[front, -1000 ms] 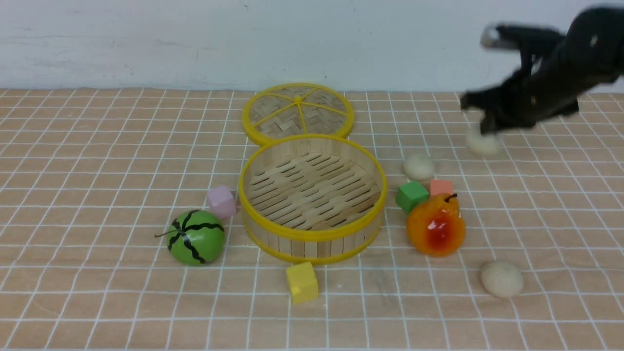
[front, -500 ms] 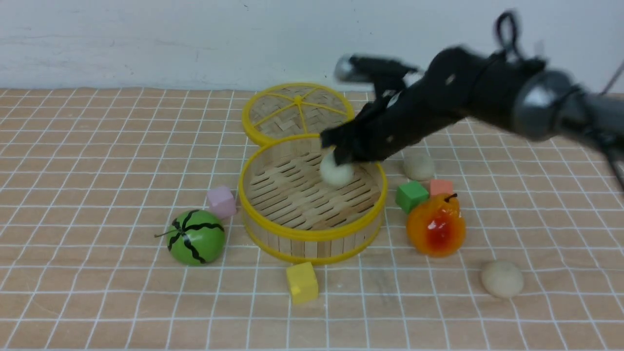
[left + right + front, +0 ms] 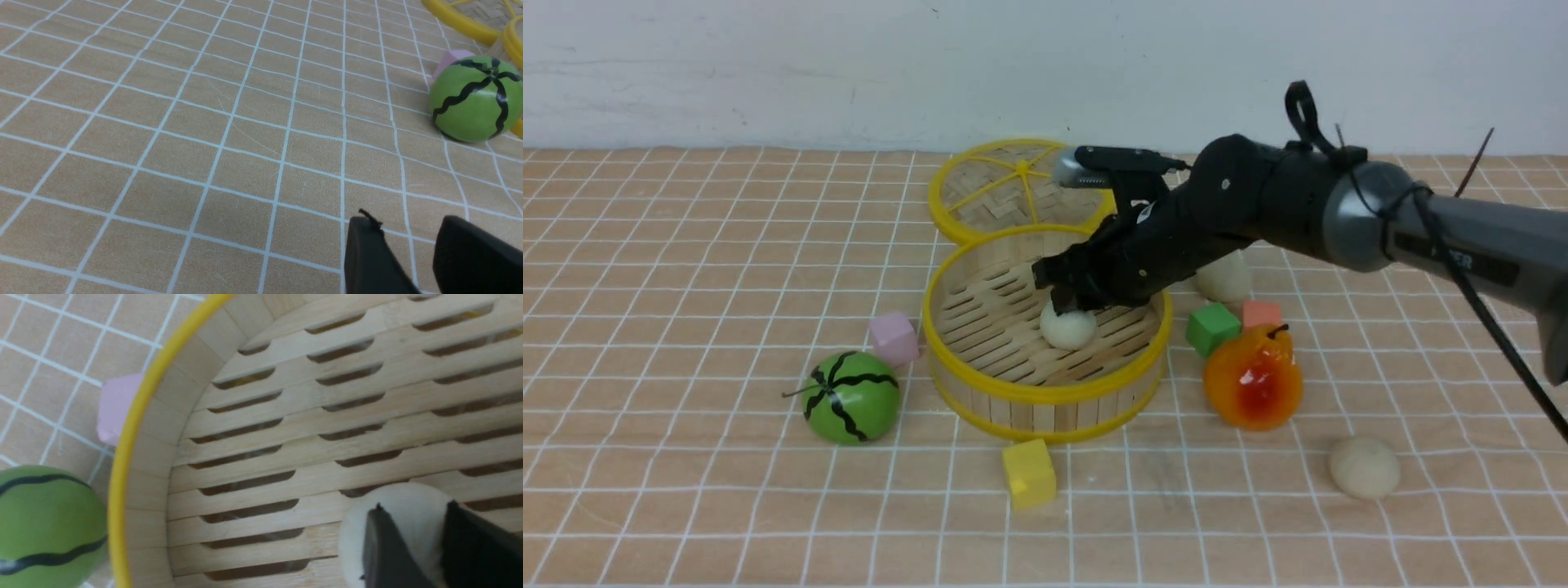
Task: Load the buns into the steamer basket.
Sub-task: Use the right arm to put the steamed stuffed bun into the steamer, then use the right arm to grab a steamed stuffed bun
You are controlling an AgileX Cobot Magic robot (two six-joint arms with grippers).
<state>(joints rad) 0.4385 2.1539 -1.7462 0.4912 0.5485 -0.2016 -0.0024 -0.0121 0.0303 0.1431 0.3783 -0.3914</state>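
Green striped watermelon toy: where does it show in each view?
Front view: green striped watermelon toy, left of the round bamboo steamer basket.
Left wrist view: present, partly covering a small pink cube.
Right wrist view: present, outside the basket wall.
Shared landmark: that pink cube.

We see the steamer basket (image 3: 1045,394) upright at centre: round bamboo, yellow rims. First bun (image 3: 1068,328), cream, is inside it. Second bun (image 3: 1225,284) lies just right of it, third bun (image 3: 1364,466) near-right, well apart.
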